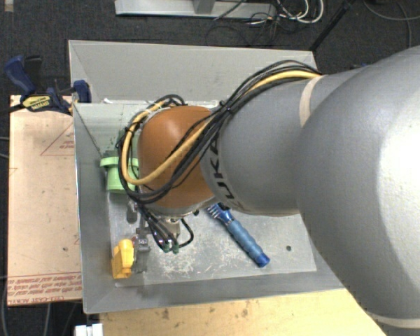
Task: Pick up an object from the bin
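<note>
Gripper [141, 242] sits low in the lower-left corner of the bin [280, 257], just beside a yellow block [123, 259]. How far it is open cannot be told. Judgement: centre over the block, clear of the wall, before closing.

Arm [350, 187] is running off frame's right and lower edges | orange wrist cover [169, 145] is hiding bin [196, 268] centre | green item [112, 175] centre left is showing partly, kind unclear | blue-handled tool [243, 240] is losing upper end beneath arm
</note>
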Tool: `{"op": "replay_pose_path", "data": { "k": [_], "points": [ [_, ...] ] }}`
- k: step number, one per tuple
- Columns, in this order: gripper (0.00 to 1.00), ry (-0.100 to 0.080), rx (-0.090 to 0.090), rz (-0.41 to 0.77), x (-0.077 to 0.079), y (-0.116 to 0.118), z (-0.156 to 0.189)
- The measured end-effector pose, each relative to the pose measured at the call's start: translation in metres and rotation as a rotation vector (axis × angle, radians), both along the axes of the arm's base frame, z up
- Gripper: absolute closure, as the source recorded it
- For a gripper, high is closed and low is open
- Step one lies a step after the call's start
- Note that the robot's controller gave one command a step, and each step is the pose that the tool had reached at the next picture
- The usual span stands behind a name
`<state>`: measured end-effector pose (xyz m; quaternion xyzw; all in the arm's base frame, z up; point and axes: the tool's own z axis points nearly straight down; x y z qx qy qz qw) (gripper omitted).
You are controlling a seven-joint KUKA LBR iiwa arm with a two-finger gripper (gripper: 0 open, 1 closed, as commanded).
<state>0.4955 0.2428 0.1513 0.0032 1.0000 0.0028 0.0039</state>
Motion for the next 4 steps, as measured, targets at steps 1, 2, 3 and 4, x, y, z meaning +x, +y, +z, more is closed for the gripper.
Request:
{"op": "replay_pose_path", "data": {
  "k": [1, 2, 3, 4],
  "points": [
    [0.00, 0.009, -0.007, 0.469, 0.030, -0.009, -0.084],
    [0.00, -0.016, -0.011, 0.681, -0.010, 0.008, -0.078],
    [1.00, -0.011, -0.006, 0.681, -0.012, 0.010, -0.078],
    [1.00, -0.008, -0.007, 0.691, 0.031, 0.000, 0.046]
  ]
}}
